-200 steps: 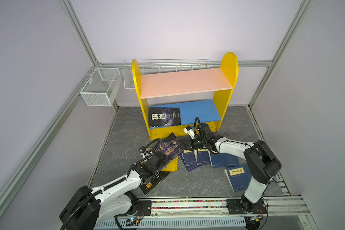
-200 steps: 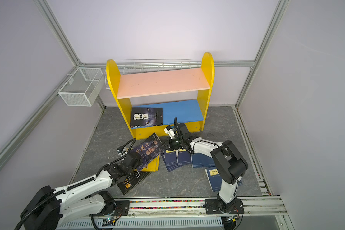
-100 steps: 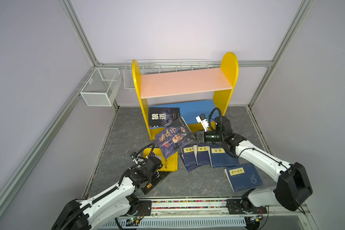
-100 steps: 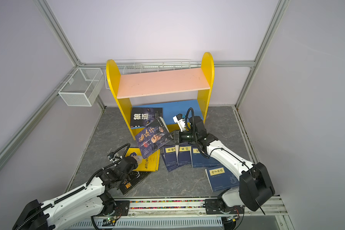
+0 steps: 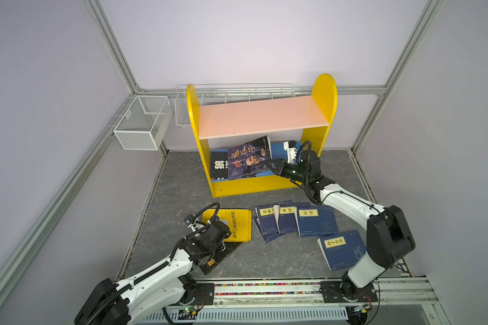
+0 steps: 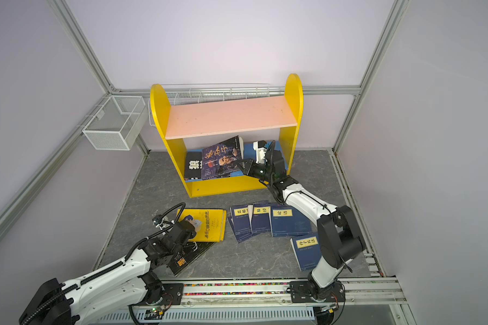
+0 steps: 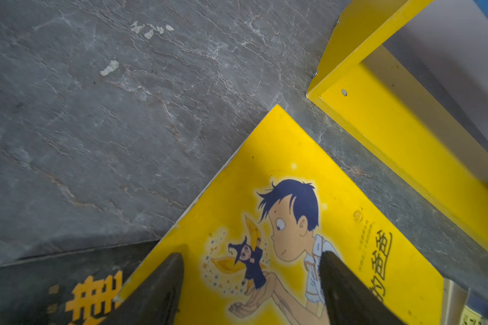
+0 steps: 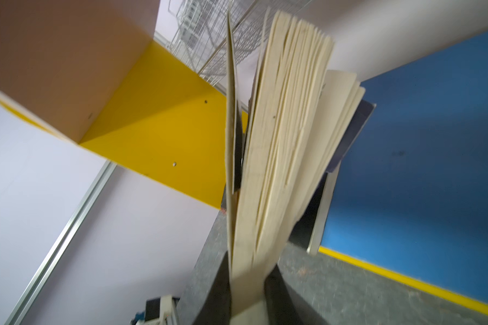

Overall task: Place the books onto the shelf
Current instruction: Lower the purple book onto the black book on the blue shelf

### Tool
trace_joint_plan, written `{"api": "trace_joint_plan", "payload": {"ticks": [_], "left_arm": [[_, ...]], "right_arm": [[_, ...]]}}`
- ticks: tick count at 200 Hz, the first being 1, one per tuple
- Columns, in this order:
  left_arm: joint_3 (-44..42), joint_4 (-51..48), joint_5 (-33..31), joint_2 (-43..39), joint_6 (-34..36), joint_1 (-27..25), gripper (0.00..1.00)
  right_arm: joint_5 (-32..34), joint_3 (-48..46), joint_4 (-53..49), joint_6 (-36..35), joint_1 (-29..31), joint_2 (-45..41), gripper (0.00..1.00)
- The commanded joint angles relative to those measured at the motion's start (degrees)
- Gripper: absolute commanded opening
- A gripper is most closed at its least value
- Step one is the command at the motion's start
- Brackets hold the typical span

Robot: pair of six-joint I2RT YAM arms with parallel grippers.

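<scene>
The purplish book is held tilted inside the lower compartment of the shelf, btw. the pink upper board and the blue lower board, w/ its cover turned to the front. It partly covers the black book w/ white characters, which lies on the blue lower board at the left side of the compartment. Whether the lower edge of the purplish book touches the board cannot be told. The book is pinched at its right edge by the right gripper. In the right wrist view the jaws are seen pressed onto the page block, and the book is fanned open beyond them.

The other books are lying on the grey worktop in front of the shelf. 3 navy books w/ yellow labels are fanned and overlapping, and a 4th navy book lies apart, nearer to the rail. A yellow cartoon book lies partly over a black book w/ orange characters. The left gripper is placed over the yellow cartoon book, jaws spread wide, and nothing is held btw. them.
</scene>
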Motion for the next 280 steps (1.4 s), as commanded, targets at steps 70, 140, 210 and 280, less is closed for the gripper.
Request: {"api": "trace_joint_plan", "payload": {"ticks": [70,140,210,280], "left_arm": [[2.0,-3.3,2.0,5.4,0.2,0.0,0.78],[3.2,-3.9,2.0,7.1,0.4,0.1,0.78],[3.7,-3.3,2.3,6.9,0.9,0.1,0.79],[2.8,-2.4,2.8,6.1,0.9,0.0,0.79]], "right_arm": [[1.1,8.7,7.0,6.9,6.0,12.0,0.07],[3.7,8.4,2.9,4.9,7.7,13.3,0.24],[25.2,19.1,-35.9,-18.7,8.8,8.8,0.82],[17.0,22.8,-44.4,-39.7,8.9,10.0,0.84]]}}
